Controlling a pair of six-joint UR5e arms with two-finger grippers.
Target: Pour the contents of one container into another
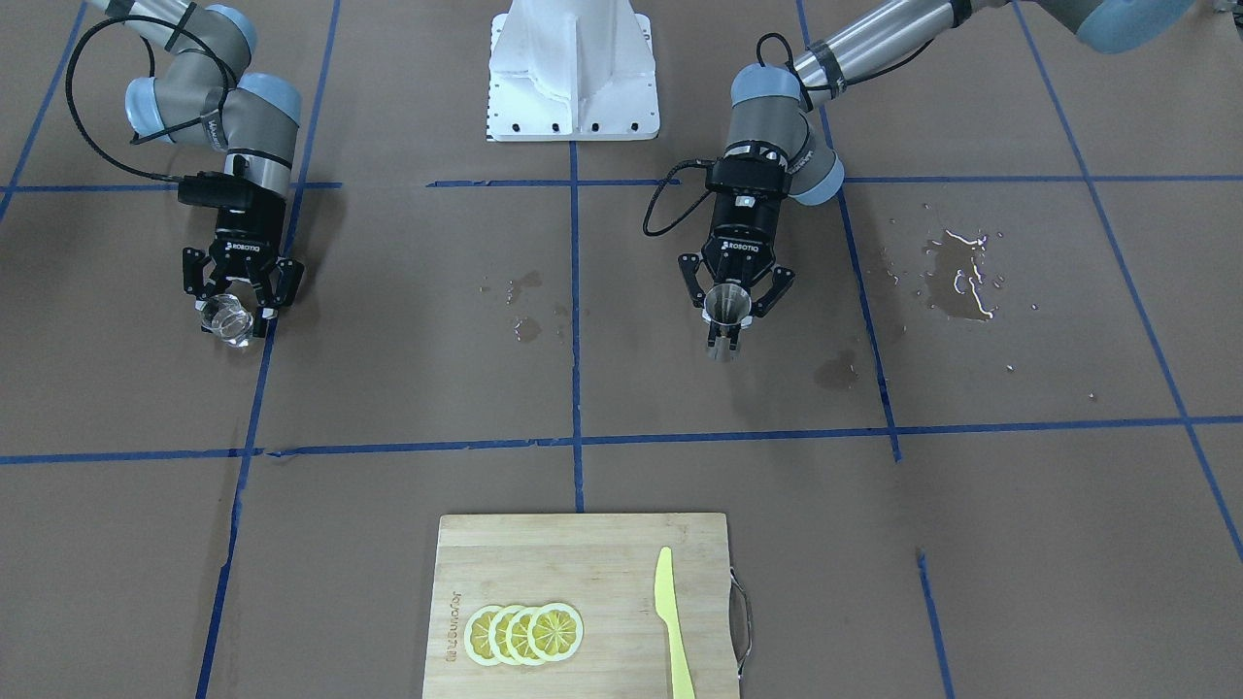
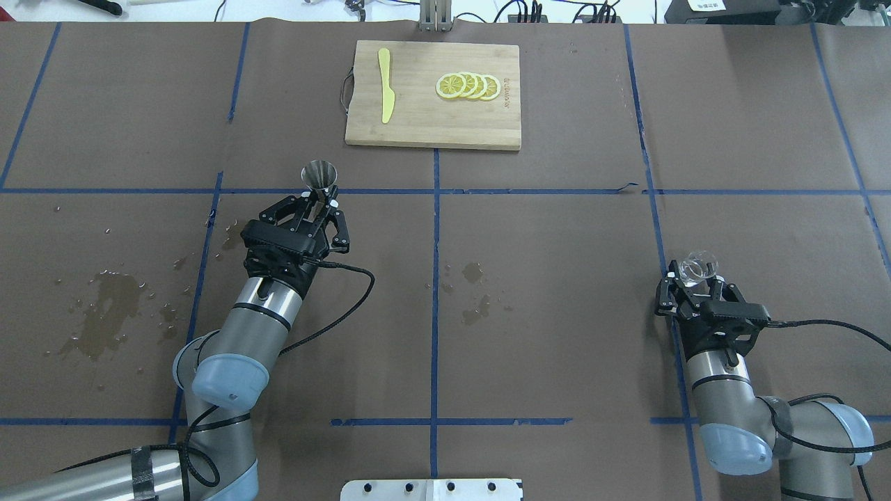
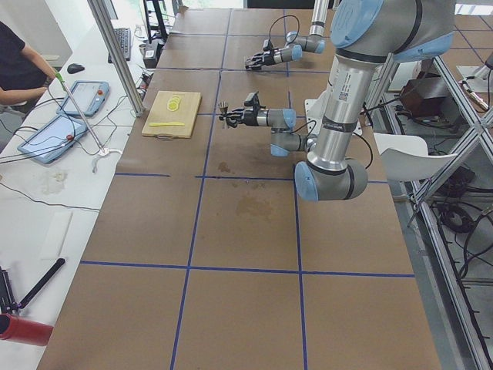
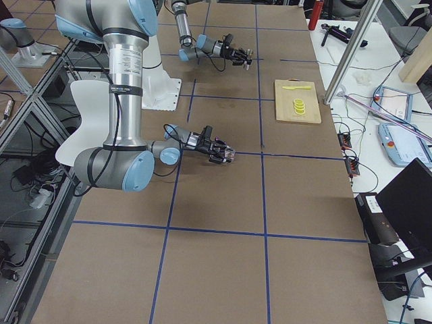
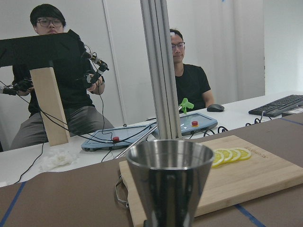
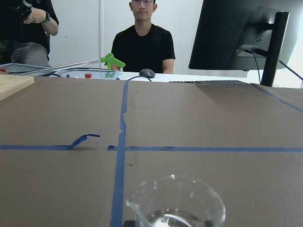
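The steel hourglass jigger (image 2: 319, 177) stands upright in my left gripper (image 2: 317, 200), which is shut on its narrow waist. It sits left of the table's middle, near the cutting board, and its wide cup fills the left wrist view (image 5: 169, 179). The small clear glass cup (image 2: 698, 268) with a pouring lip is far to the right, with my right gripper (image 2: 696, 280) closing around it. The right wrist view shows the cup's rim (image 6: 175, 203) with a little clear liquid at the bottom. The two containers are well apart.
A wooden cutting board (image 2: 431, 125) lies at the far middle edge, carrying lemon slices (image 2: 468, 85) and a yellow knife (image 2: 385, 94). Wet stains mark the paper at the left (image 2: 104, 306) and near the centre (image 2: 477, 292). Operators sit beyond the far edge.
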